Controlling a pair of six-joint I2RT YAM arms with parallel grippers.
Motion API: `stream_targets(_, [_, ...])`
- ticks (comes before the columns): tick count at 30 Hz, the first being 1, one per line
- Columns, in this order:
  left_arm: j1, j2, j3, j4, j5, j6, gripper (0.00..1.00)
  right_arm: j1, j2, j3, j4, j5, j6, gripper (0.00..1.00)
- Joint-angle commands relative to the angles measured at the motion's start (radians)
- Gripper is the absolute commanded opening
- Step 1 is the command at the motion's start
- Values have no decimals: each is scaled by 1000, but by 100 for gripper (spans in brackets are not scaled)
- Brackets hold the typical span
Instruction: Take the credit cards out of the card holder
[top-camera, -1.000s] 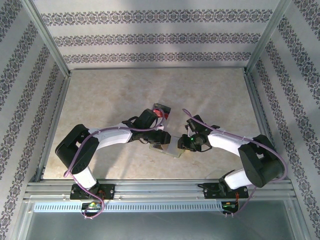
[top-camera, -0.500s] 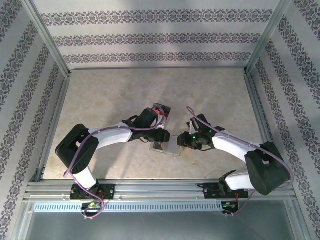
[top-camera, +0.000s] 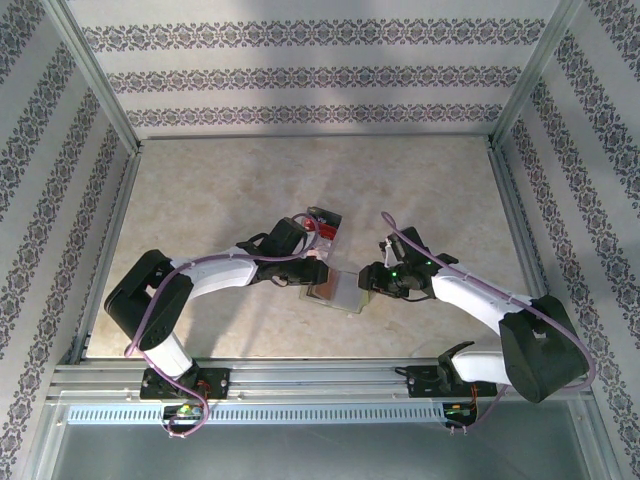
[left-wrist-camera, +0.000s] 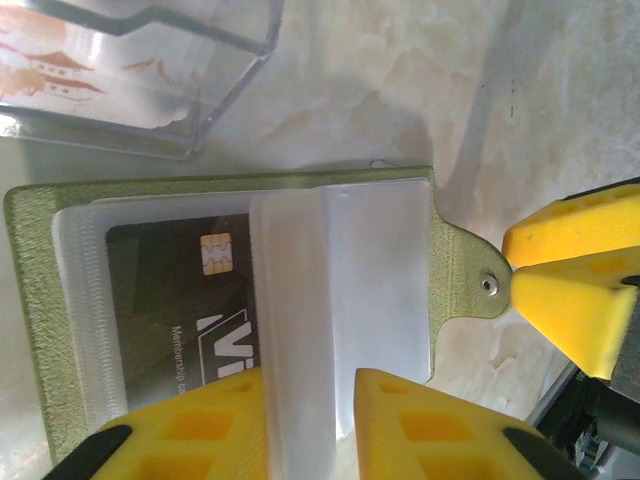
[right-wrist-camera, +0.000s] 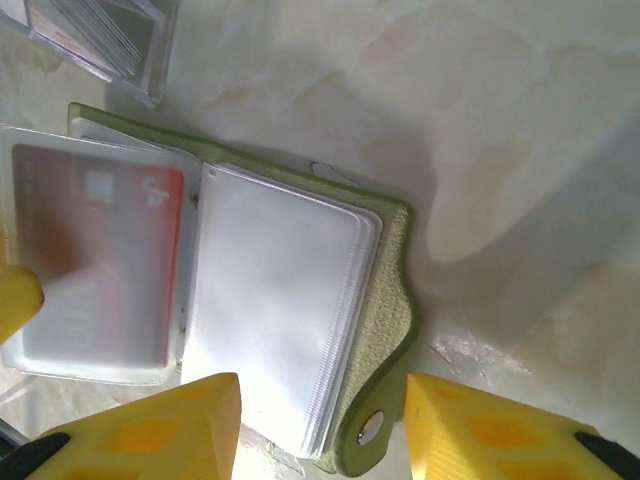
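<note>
Left tool (left-wrist-camera: 310, 405): yellow fingers (left-wrist-camera: 190, 430) stand either side of one clear sleeve (left-wrist-camera: 295, 330) lifted from the open card holder (left-wrist-camera: 455, 270). The gap is narrow, and I cannot tell whether the pads press the sleeve or only flank it. From above, the left tool (top-camera: 318, 272) sits low at the holder's left side, mid-tabletop (top-camera: 220, 190).

Card holder (top-camera: 340, 292): lies open and flat, green cover down, just beside the clear box (top-camera: 325, 225) on its near side, not touching it.

Dark grey card (left-wrist-camera: 170, 300): chip showing, tucked inside a sleeve on the left half, seen from the left wrist.

Red card (right-wrist-camera: 100, 250): inside a cloudy sleeve on the left leaf, seen from the right wrist. Both cards are in their sleeves.

Right half: a stack of blank sleeves (right-wrist-camera: 280, 300) over the green cover (right-wrist-camera: 395, 290). The snap tab (right-wrist-camera: 370, 430) juts from the right edge.

Right tool (right-wrist-camera: 320, 425): about half open, one finger on each side of the tab and the holder's right edge, gripping nothing. From above, it (top-camera: 368, 285) sits low at the holder's right side. From the left wrist, its yellow fingertips (left-wrist-camera: 570, 310) meet the end of the tab.
</note>
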Motion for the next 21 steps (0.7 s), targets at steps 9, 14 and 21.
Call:
stream_targets(9, [13,-28,-19,39,21,-2,26,-7,-9,-9,-19,11,-20,47])
stream_targets(14, [27,-43,-33,61,43,-14,29,-7,-5,-11,-15,9,-20,47])
stream_targets(21, [44,-68,-37,27,28,1,35,-7,-1,-13,-15,9,-20,46])
